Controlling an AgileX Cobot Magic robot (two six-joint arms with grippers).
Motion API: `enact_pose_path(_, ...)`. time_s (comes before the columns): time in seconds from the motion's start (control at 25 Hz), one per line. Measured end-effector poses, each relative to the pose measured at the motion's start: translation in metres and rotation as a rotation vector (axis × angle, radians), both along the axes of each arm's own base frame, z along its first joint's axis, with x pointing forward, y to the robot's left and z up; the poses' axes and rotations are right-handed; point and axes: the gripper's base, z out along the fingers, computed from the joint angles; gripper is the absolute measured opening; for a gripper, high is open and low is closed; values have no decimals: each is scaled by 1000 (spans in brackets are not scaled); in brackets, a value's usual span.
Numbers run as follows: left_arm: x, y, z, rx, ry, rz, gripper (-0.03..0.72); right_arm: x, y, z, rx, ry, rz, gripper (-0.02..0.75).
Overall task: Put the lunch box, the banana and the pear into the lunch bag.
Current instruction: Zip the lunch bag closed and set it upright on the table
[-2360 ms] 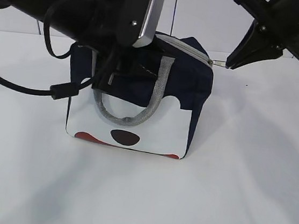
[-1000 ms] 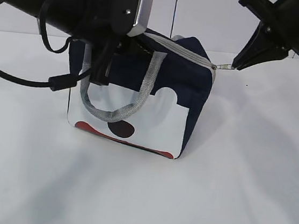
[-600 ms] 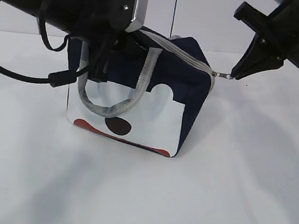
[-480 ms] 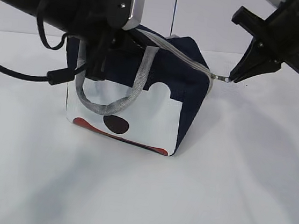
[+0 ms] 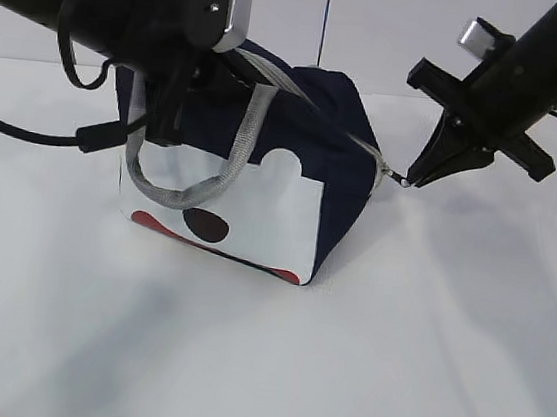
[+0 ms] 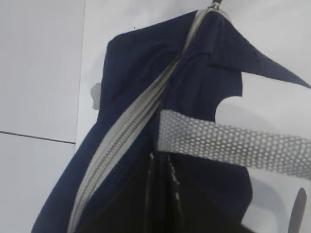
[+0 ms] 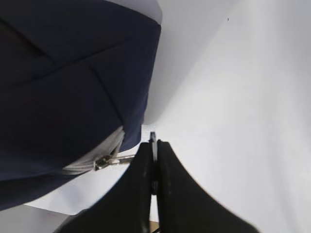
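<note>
Bag count: one lunch bag [image 5: 259, 201], navy with a white front panel carrying a dark oval and a red shape, sitting on the white bench [image 5: 362, 359], left of centre in your exterior view and tipped so its near right corner is lowest. You can't see inside it from any view; the left wrist view shows the zipper [image 6: 127, 131] closed along its visible length, so contents can't be told. No lunch box, banana or pear shows in any view. Zipper: one grey tape running across the top to the right corner. Handles: one grey strap [image 5: 197, 174] hangs down the front; second one can't be made out. Your right end effector [image 5: 409, 180] is pinched closed on the ring pull [image 7: 153, 141] at that right corner, fingers [image 7: 167, 187] pressed together with the metal ring between them and the slider [image 7: 104, 161] just to its left. Your left end effector is buried against the bag's top left edge; narrow, nearly closed, but what it grips, if anything, is hidden.
</note>
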Motion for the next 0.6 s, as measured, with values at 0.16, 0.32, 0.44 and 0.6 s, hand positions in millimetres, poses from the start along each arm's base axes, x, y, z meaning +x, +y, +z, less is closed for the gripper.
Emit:
enact_pose_path(0.16,1,2,0,4,-3,7,-11,5,1,-15,14,27,22,18)
enact_pose_path(0.32,2,3,0,7,-5,8,-12,10,3,-28,24,48,44,18)
enact_pose_path(0.44,2,3,0,7,-5,8,-12,12,4,-34,30,49,65,18)
enact_pose_path(0.6,2,3,0,8,-7,10,-12,16,6,-40,44,29,81,18)
